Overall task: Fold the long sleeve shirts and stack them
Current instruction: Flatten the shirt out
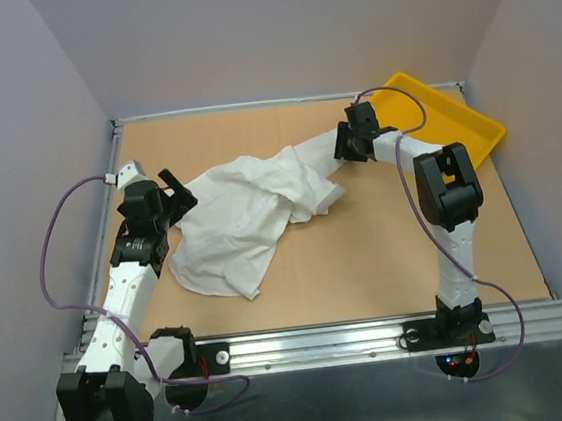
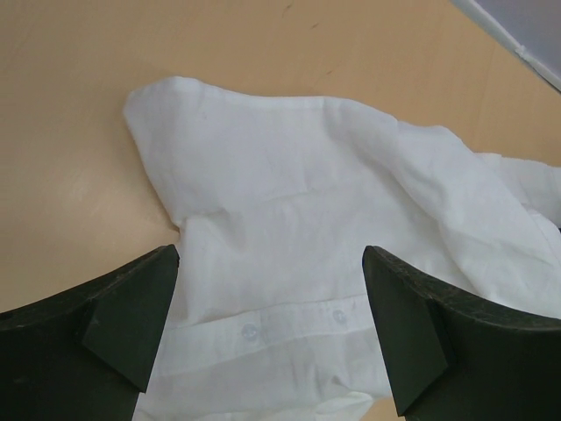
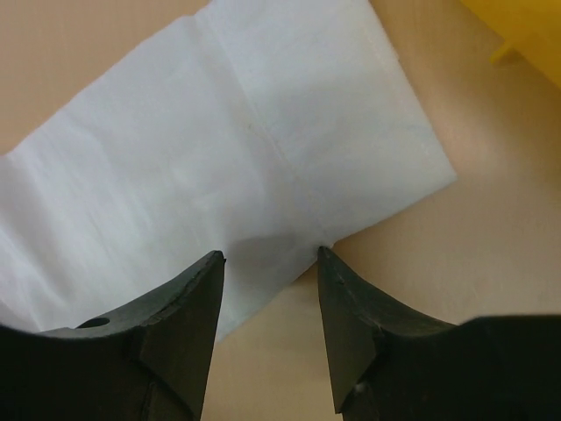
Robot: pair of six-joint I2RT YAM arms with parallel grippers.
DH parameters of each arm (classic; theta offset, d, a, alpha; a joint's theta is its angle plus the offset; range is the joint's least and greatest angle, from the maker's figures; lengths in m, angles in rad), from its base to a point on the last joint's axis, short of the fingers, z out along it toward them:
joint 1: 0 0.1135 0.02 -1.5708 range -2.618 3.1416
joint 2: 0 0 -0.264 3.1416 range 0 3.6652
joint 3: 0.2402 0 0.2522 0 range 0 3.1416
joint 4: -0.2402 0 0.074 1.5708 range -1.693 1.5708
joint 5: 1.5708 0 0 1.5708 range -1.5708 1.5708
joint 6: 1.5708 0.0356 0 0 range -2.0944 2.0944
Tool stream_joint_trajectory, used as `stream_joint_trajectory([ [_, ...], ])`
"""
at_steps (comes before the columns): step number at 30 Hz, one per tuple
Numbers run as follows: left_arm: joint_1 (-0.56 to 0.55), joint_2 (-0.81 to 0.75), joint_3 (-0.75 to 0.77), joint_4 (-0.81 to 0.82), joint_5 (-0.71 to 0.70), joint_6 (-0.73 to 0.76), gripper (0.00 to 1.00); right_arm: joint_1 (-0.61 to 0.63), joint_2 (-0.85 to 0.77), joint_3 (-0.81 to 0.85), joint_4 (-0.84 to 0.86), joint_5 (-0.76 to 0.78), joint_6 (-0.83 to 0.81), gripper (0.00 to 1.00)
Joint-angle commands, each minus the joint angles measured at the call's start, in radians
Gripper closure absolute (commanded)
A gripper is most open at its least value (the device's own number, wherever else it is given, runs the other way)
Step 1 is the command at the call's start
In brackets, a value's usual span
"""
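One white long-sleeve shirt (image 1: pixel 252 219) lies crumpled on the left-centre of the counter (image 1: pixel 387 260) in the top external view, with one sleeve (image 1: pixel 310 155) stretched toward the far right. The left hand (image 1: pixel 184 193) sits at the left edge of the shirt body. The right hand (image 1: pixel 350 145) sits over the end of the stretched sleeve. One yellow tray (image 1: pixel 457 117) rests at an angle in the far right corner of the counter, apart from the shirt. In the left wrist view, the left hand (image 2: pixel 270 263) has its fingers (image 2: pixel 131 316) wide apart, gripping nothing. Wrinkled shirt (image 2: pixel 289 175) fabric lies below and between them, and two buttons (image 2: pixel 250 331) show on a strip near the camera. In the right wrist view, the right hand (image 3: pixel 270 254) has its fingers (image 3: pixel 188 324) apart, straddling the near edge of the flat sleeve (image 3: pixel 219 149) without clamping it. Bare counter (image 3: pixel 438 263) separates the sleeve end from the tray (image 3: pixel 526 26) corner at the upper right.
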Motion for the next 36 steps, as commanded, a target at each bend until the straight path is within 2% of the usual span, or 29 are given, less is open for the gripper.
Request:
stream_joint_trajectory([
  [1,0.020,-0.030,-0.018,0.012,0.005,0.025,0.01,0.000,0.078,0.111,0.056,-0.055,-0.034,0.48],
  [7,0.034,-0.033,-0.030,0.013,-0.002,0.029,0.01,0.002,0.210,0.322,0.062,-0.213,-0.086,0.44],
  [10,0.041,-0.018,-0.026,0.018,-0.001,0.028,0.01,0.002,0.154,0.361,0.062,-0.308,-0.111,0.37],
  [11,0.043,-0.015,-0.024,0.018,0.001,0.025,0.01,0.000,0.129,0.352,0.060,-0.334,-0.115,0.34],
  [12,0.048,-0.013,-0.021,0.021,0.007,0.022,0.01,0.000,0.103,0.339,0.062,-0.398,-0.126,0.15],
  [13,0.051,-0.007,-0.021,0.024,0.013,0.019,0.01,0.002,0.040,0.303,0.060,-0.427,-0.126,0.11],
  [14,0.060,-0.005,-0.023,0.027,0.017,0.013,0.01,0.002,0.011,0.278,0.060,-0.456,-0.126,0.04],
  [17,0.078,0.016,-0.010,0.039,0.039,-0.003,0.01,0.003,-0.110,0.166,0.060,-0.602,-0.112,0.01],
  [22,0.121,0.083,0.025,0.022,0.036,-0.010,0.01,0.029,-0.250,0.000,0.060,-0.746,-0.100,0.01],
  [26,0.181,0.143,0.028,0.039,0.063,-0.036,0.01,0.083,-0.333,-0.122,0.060,-0.760,-0.121,0.01],
  [29,0.235,0.208,0.030,0.067,0.094,-0.055,0.01,0.127,-0.382,-0.205,0.059,-0.713,-0.138,0.01],
  [36,0.273,0.360,0.092,0.116,0.136,-0.083,0.03,0.186,-0.486,-0.342,0.060,-0.496,-0.209,0.02],
])
